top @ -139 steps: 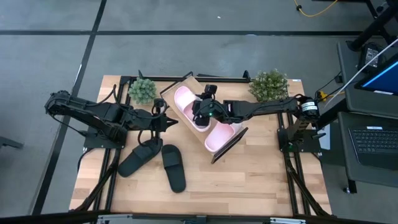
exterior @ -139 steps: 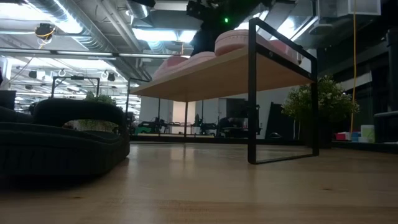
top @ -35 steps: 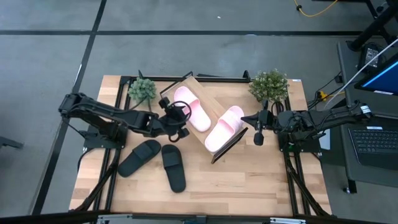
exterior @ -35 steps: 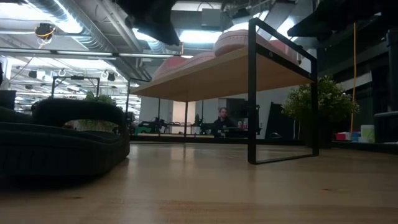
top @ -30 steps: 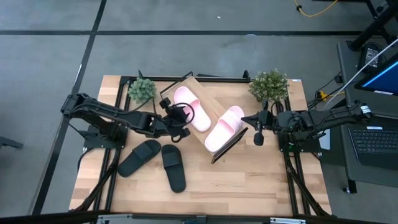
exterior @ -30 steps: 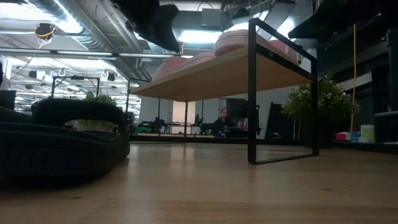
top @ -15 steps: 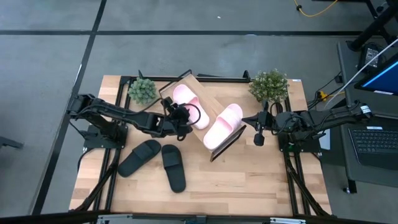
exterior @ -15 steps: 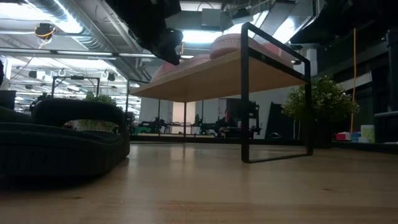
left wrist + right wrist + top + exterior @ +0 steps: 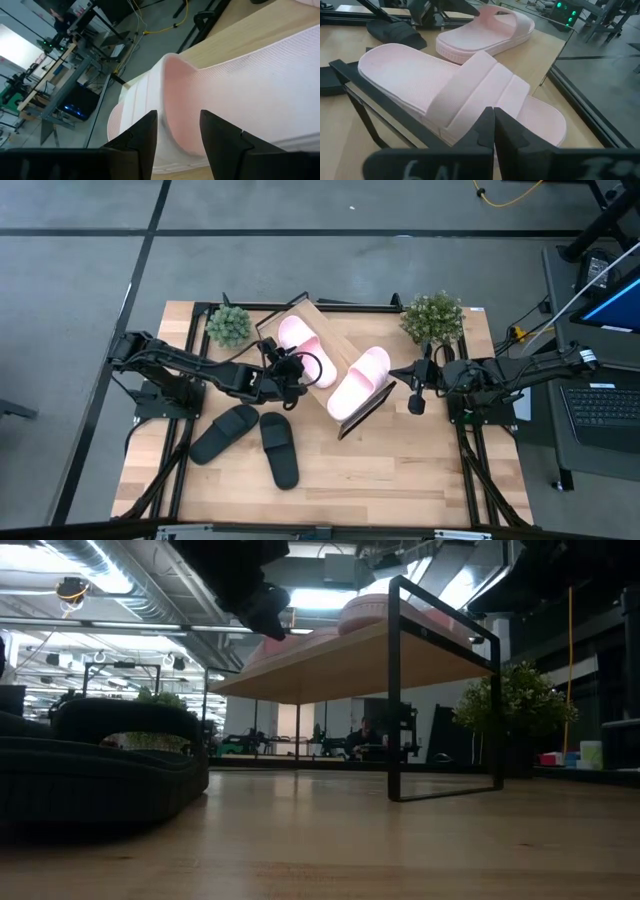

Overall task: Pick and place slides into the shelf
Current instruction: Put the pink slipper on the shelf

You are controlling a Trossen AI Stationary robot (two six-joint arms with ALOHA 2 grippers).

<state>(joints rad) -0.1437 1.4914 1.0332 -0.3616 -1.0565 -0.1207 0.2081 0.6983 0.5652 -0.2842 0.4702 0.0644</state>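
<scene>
Nearest, at seven o'clock on the table, the two black slides lie on the bare wood, not yet shelved. Past them, toward the centre, the left gripper sits at one pink slide on the shelf, fingers apart on either side of its edge, pinching nothing that shows. This looks like straightening; next it should close on that edge and shift the pink slide. The other pink slide lies at three o'clock of it. Beyond, the right gripper waits closed and empty.
</scene>
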